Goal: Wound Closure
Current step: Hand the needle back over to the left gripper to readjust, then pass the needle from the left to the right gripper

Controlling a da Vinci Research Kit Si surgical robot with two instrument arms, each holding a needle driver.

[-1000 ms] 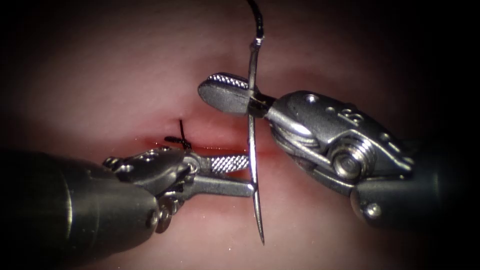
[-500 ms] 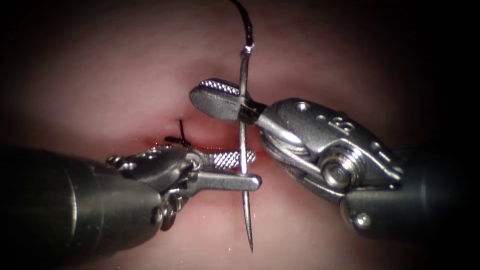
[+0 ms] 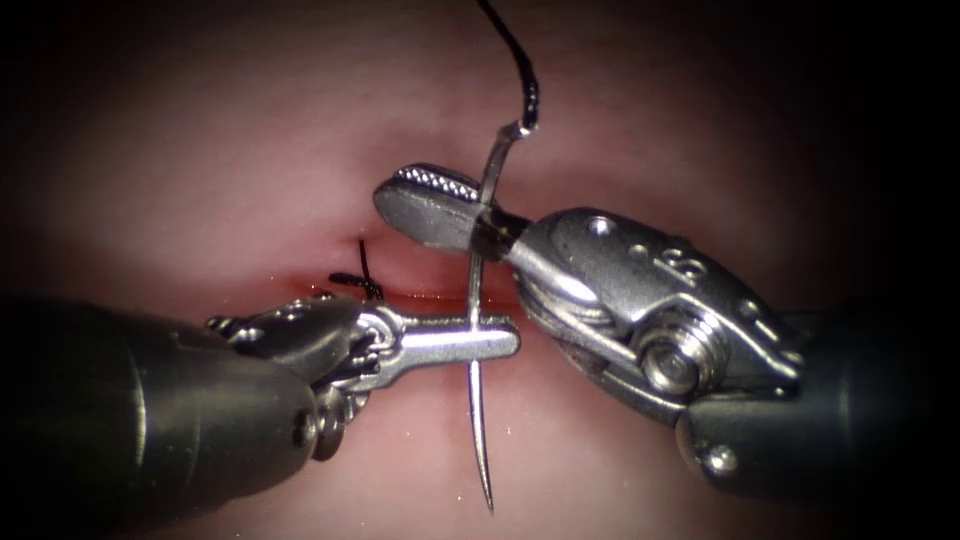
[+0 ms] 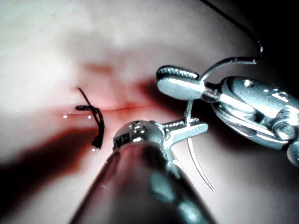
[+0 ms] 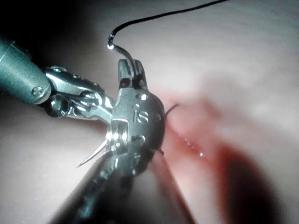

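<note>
The curved needle [image 3: 481, 440] hangs above the tissue [image 3: 250, 150], free of it, its point toward the viewer. My right tool [image 3: 415, 200] is shut on the needle near its rear end. My left tool [image 3: 490, 342] is shut on the needle at mid-curve, just over the cut [image 3: 430, 296]. Black thread [image 3: 520, 70] runs up from the needle's rear end. The left wrist view has the left tool [image 4: 198, 127], the needle [image 4: 198, 163] and the right tool [image 4: 175, 81]. The right wrist view has the right tool [image 5: 128, 70], the needle's point [image 5: 91, 156] and the left tool [image 5: 70, 91].
A tied black knot [image 3: 360, 280] with short cut ends sits on the cut to the left of the needle, also seen as the knot [image 4: 96, 116]. Red fluid lines the cut. Both shafts come in low from the left and right edges.
The left tool's jaws, open around the needle before, have shut on it. The right tool and needle drifted a little left, and the needle's rear end tilted right.
</note>
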